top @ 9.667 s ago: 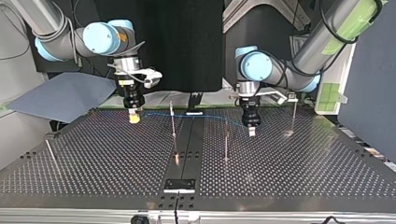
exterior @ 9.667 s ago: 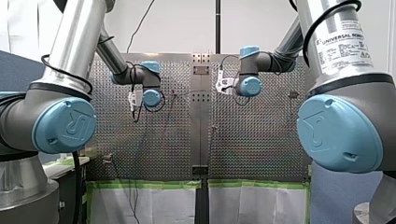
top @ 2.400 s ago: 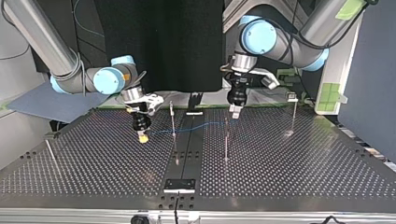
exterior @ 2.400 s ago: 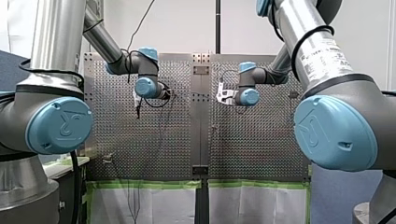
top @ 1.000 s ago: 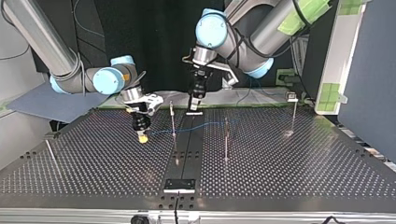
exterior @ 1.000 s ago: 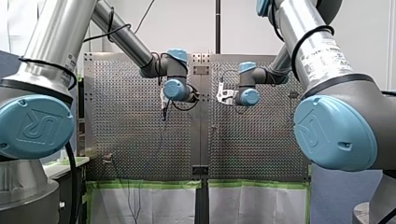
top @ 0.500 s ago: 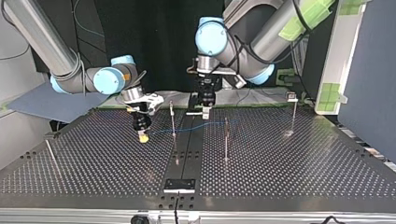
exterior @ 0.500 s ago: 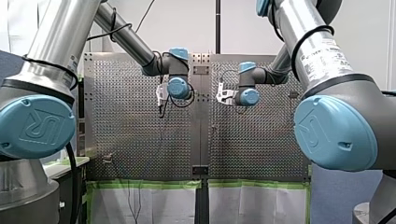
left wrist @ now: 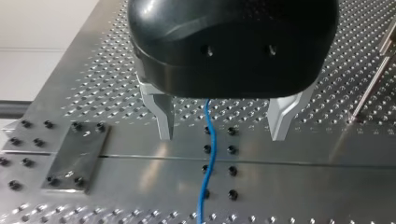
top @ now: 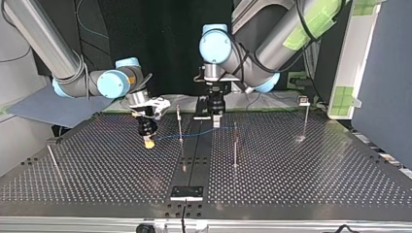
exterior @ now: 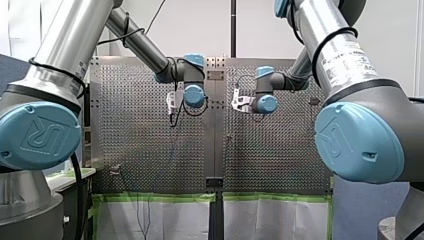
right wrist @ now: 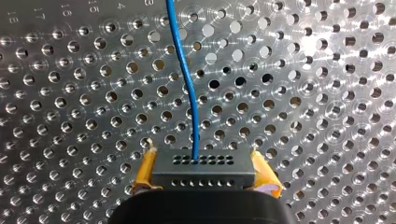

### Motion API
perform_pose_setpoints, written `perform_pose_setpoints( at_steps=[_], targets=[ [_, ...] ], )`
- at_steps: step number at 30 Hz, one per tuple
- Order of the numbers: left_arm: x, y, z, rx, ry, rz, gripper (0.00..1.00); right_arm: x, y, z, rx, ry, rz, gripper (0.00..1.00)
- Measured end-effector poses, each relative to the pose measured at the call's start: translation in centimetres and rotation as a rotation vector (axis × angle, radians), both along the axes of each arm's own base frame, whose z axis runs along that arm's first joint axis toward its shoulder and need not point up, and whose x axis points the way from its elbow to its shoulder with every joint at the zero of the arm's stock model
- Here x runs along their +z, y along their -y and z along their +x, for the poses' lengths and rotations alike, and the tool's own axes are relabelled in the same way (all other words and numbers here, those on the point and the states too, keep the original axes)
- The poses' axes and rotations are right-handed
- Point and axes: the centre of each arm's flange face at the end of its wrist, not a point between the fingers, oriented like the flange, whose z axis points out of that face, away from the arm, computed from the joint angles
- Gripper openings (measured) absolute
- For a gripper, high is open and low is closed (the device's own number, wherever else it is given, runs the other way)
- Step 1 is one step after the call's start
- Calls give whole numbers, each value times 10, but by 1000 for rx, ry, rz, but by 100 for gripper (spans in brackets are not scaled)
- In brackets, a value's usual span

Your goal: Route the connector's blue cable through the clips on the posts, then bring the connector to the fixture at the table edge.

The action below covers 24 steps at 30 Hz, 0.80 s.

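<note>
in the top view, starting at its left, a thin metal rod point(top: 53, 162) leans near the edge of the perforated metal table point(top: 316, 179). next is my right gripper point(top: 149, 142), tilted and low over the table. the right wrist view shows its yellow-padded fingers point(right wrist: 145, 169) pinching a small dark grey block connector point(right wrist: 204, 170) from both sides. the thin blue cable point(right wrist: 187, 84) leaves the middle of the connector's upper face and runs ahead of the gripper over the holes.

further right in the top view, the blue cable reaches the first slim upright metal post point(top: 180, 124). it is too fine here for me to tell whether it sits in a clip or only passes beside the post. a dark rectangular plate point(top: 187, 192) lies at the table's near edge, on the centre strip.

right of that post my left gripper point(top: 215, 121) hangs over the centre strip, pointing down. in the left wrist view its black body carries two metal fingers point(left wrist: 163, 119), spread wide. the blue cable runs along the table between them, touching neither.

just right of it stands a second slim metal post point(top: 235, 145), with the cable's far end near it. well apart, toward the right, a third metal post point(top: 306, 119) stands with a small clip point(top: 304, 101) on top.
</note>
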Motion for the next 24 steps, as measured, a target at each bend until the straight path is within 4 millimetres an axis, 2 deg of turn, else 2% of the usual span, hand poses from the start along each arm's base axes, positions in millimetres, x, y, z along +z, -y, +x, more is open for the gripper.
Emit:
perform_pose_setpoints(
  at_steps=[10,18,24],
  targets=[
    [-14,16,22,28,-14,8,100,0,0,0,0,-1,-3,16],
    [3,18,41,75,27,-22,100,0,0,0,0,-3,-2,16],
    [6,14,47,85,32,-20,100,0,0,0,0,-4,-2,16]
  ],
)
